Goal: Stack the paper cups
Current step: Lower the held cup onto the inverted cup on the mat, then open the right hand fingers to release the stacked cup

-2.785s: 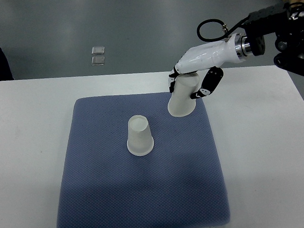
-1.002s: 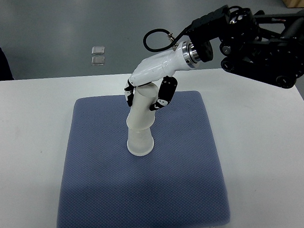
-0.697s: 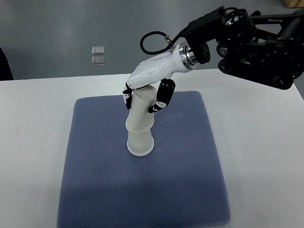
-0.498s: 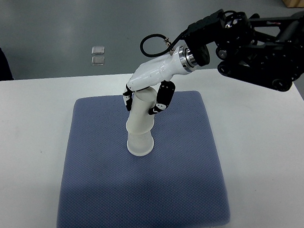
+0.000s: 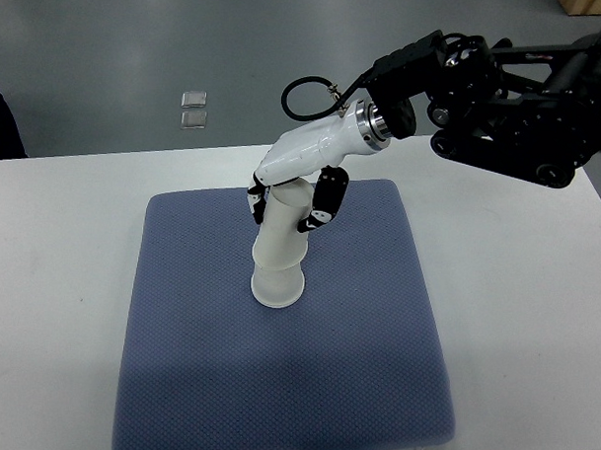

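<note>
Down at the near edge, the blue mat (image 5: 275, 382) lies bare on the white desk (image 5: 62, 276), and at its middle the bottom cup (image 5: 277, 286) stands upside down with the upper cup (image 5: 284, 224) lowered over it, tilted a touch and, by my reading, not fully seated. Up top the right hand (image 5: 287, 200) wraps that upper cup, fingers (image 5: 324, 198) down either side, presumably to steer it straight on. Its palm hides only part of the cup's base, the arm runs off the right edge, and no left hand shows.
</note>
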Robot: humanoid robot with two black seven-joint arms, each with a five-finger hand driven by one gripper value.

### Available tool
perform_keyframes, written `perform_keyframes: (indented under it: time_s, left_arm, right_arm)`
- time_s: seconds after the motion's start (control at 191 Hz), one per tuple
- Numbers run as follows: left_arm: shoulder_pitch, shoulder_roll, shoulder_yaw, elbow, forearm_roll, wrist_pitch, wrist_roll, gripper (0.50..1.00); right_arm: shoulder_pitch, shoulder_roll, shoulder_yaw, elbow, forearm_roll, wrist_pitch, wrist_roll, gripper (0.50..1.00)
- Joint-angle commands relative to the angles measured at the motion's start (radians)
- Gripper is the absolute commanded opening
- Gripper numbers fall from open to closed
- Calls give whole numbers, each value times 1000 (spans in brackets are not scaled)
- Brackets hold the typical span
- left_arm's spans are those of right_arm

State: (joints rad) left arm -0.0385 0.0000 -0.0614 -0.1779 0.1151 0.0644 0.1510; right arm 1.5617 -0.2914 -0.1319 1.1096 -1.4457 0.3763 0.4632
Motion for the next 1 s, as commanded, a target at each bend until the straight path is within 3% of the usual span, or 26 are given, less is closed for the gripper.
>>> perform_keyframes:
  time_s: [0.0,0.996]
  left_arm:
    - [0,0,0,0,0,0,-1,1000]
    - [0,0,0,0,0,0,-1,1000]
  right_arm:
    - [0,0,2,3,4,1,-1,823]
    - [24,-21,11,15,18,13,-1,829]
